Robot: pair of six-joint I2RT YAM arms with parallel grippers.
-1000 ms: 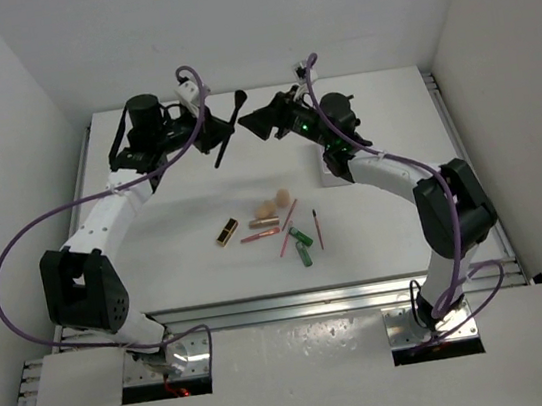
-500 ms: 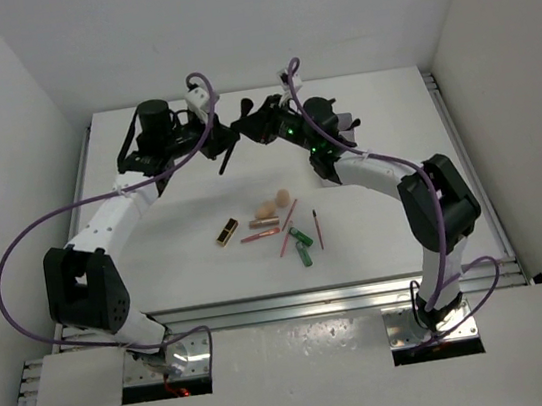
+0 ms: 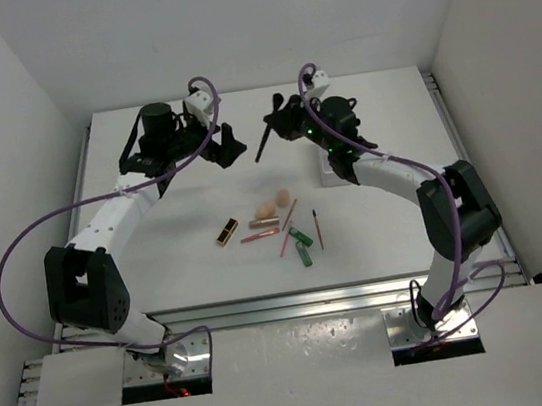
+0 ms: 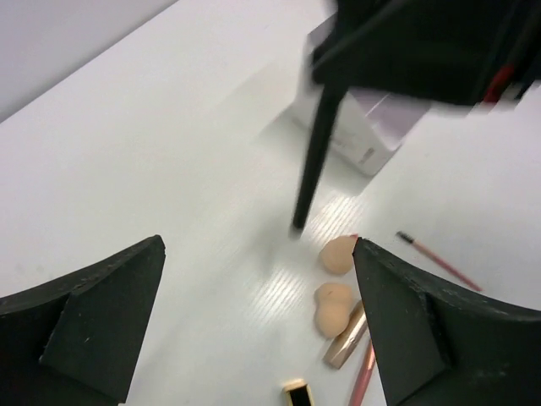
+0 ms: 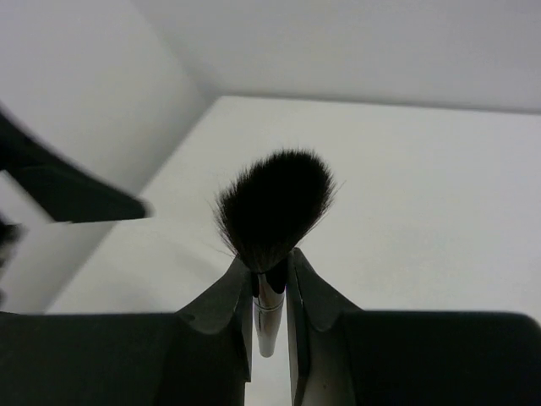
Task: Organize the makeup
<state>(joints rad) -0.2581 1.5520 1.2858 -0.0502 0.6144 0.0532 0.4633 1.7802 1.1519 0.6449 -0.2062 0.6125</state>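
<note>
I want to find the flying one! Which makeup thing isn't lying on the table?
The black brush. The right arm's jaws pinch it just below the bristles, up in the air; all the rest lie down on the table.

Black brush (image 3: 262,144) hangs tilted aloft; sponges (image 3: 266,209), lipstick (image 3: 226,233), copper tube (image 3: 264,222), green bottle (image 3: 305,255), pencils (image 3: 317,229) lie clustered.

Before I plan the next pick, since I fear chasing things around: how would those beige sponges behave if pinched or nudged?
The sponges look rounded and egg-shaped, so a nudge would probably roll them. Their matte, foam-like look suggests they are light and squashy when pinched. One lies right beside the copper tube, which might get shoved too.
</note>
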